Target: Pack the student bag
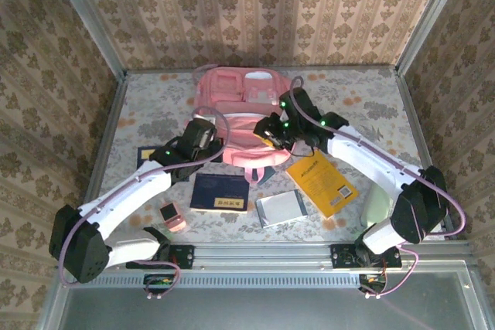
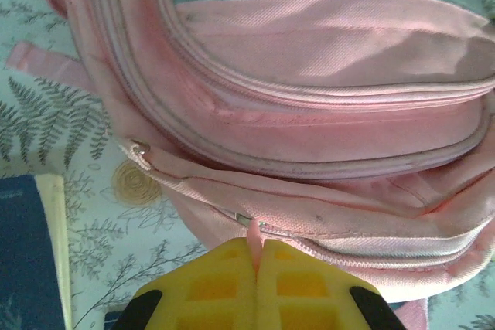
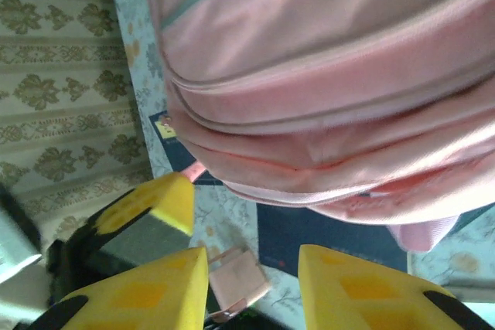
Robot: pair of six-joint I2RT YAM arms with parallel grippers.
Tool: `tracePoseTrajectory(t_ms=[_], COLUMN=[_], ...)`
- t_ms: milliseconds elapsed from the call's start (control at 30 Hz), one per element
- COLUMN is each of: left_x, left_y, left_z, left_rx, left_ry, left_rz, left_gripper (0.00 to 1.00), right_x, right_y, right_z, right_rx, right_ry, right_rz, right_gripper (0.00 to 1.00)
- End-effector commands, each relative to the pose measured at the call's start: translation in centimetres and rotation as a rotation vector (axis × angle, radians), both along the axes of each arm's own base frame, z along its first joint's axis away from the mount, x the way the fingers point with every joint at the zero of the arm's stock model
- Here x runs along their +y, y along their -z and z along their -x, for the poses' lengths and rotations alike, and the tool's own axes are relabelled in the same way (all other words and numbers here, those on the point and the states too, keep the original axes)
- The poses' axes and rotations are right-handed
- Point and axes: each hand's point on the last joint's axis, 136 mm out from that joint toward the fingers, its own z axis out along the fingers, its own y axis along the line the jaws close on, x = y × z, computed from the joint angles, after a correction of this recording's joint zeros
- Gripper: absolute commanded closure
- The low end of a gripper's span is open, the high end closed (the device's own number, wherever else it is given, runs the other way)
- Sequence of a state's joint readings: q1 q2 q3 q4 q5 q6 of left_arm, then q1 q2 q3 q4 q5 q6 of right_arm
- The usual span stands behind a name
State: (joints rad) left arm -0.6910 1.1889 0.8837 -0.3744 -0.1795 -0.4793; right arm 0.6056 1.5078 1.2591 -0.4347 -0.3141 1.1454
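While the left gripper (image 2: 255, 260) is closed fully on a thin pink pull tab (image 2: 254, 236), opening the zip of the student bag (image 2: 325, 113) is judged to be the step in hand, and it is not yet done. The bag is seen directly ahead of those fingertips, laid flat on the table (image 1: 155, 106). The tab is pinched edge-on between the pads, right below the slider (image 2: 242, 219). The right gripper (image 3: 254, 260) is found partly open with nothing between its jaws. The bag is seen just beyond its fingertips, and a small pink object (image 3: 236, 284) is noted on the table past the gap. A dark blue book (image 2: 23, 260) is noted low to the left of the left gripper. For a clean pull, the tab is best drawn along the line of the zip track and not lifted away from it, since soft fabric is likely to bunch and the thin tab could be lost from the pads. The fabric beside the slider is best pinned by the right gripper first, so that the bag is not dragged along with the pull.
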Motion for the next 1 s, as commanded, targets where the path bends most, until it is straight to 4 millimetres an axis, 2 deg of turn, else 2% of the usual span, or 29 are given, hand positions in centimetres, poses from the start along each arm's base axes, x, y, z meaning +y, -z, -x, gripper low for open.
tracePoseTrajectory(t_ms=[0,133,200,233,367,500,667,867,967], left_x=[-1.0,-1.7,-1.9,-2.0,-2.2,-2.3,-2.3,-2.2,-2.0], left_y=[-4.5,-5.3,-5.3,-5.5,-5.3,-5.4,-5.5,-5.7,-5.5], left_z=[-0.6,-0.4,-0.4,-0.4,-0.2,0.0,0.1,0.3,0.4], left_rx=[-0.096,-0.110,-0.111,-0.114,-0.109,-0.112,-0.114,-0.120,-0.120], left_ry=[-0.004,0.013,0.018,0.020,0.027,0.031,0.032,0.032,0.030], left_rz=[0.077,0.080,0.081,0.083,0.082,0.085,0.084,0.088,0.083], left_gripper=[1.00,1.00,1.00,1.00,1.00,1.00,1.00,1.00,1.00], right_x=[1.6,2.7,2.7,2.8,3.8,3.9,3.9,3.6,3.0], right_y=[0.1,1.0,1.8,2.2,2.8,3.9,5.2,5.5,5.0], right_z=[-0.2,-0.7,-1.2,-1.5,-2.7,-3.5,-4.2,-5.3,-5.7], right_rx=[0.078,0.113,0.126,0.129,0.127,0.128,0.120,0.083,0.042], right_ry=[0.122,0.177,0.213,0.227,0.243,0.267,0.278,0.279,0.277], right_rz=[-0.154,-0.227,-0.241,-0.252,-0.297,-0.280,-0.257,-0.256,-0.224], right_gripper=[0.59,0.48,0.37,0.35,0.36,0.40,0.55,0.88,0.99])
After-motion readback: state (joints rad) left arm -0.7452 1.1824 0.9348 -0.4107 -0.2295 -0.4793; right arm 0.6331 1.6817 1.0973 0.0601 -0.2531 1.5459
